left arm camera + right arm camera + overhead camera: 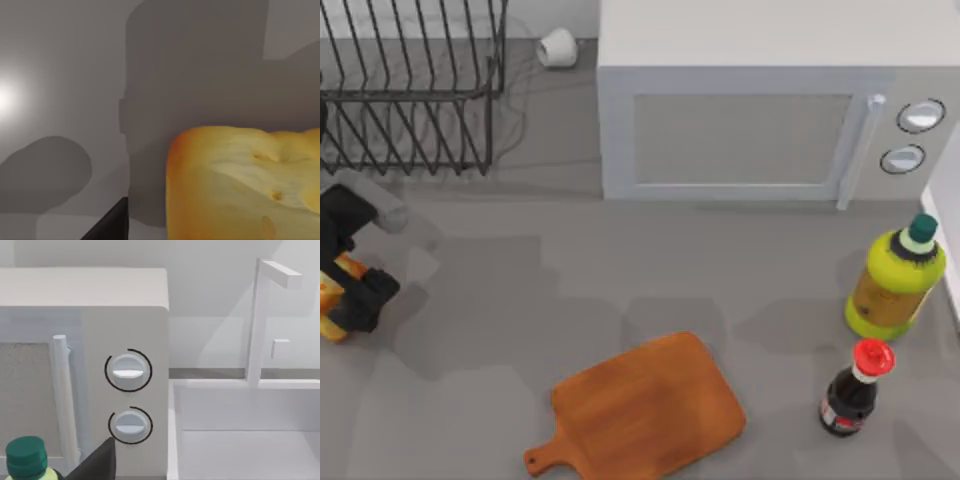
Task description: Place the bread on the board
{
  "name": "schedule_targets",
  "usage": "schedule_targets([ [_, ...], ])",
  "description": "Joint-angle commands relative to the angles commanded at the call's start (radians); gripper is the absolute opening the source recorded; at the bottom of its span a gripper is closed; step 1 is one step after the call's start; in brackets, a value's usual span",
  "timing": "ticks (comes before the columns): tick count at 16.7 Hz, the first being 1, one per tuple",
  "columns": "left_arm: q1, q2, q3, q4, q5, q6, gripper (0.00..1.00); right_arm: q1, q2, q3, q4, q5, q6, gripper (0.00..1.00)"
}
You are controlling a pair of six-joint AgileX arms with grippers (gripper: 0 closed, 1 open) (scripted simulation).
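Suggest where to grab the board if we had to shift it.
Probably the short handle at the board's lower-left corner in the top view. Come from above on the top view's left side, with the hand's jaws across the handle's width. The board lies flat on the table and its body looks too wide to span. The handle is its one narrow part.

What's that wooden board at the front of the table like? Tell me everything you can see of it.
The board is a reddish-brown rounded rectangle with visible wood grain and a short handle at one corner, pointing toward the table's front left. It lies flat and askew on the grey table, near the front edge, about midway across. Nothing rests on it or touches it. The bread is far off at the left edge by the left gripper.
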Motion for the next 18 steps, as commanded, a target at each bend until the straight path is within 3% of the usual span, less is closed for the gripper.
schedule_targets([
  [10, 0.000, 0.000, 0.000, 0.000, 0.000, 0.000, 0.02, 0.000, 0.000, 0.000, 0.000, 0.000, 0.000, 1.00],
  [18, 0.000, 0.000, 0.000, 0.000, 0.000, 0.000, 0.00, 0.000, 0.000, 0.000, 0.000, 0.000, 0.000, 1.00],
])
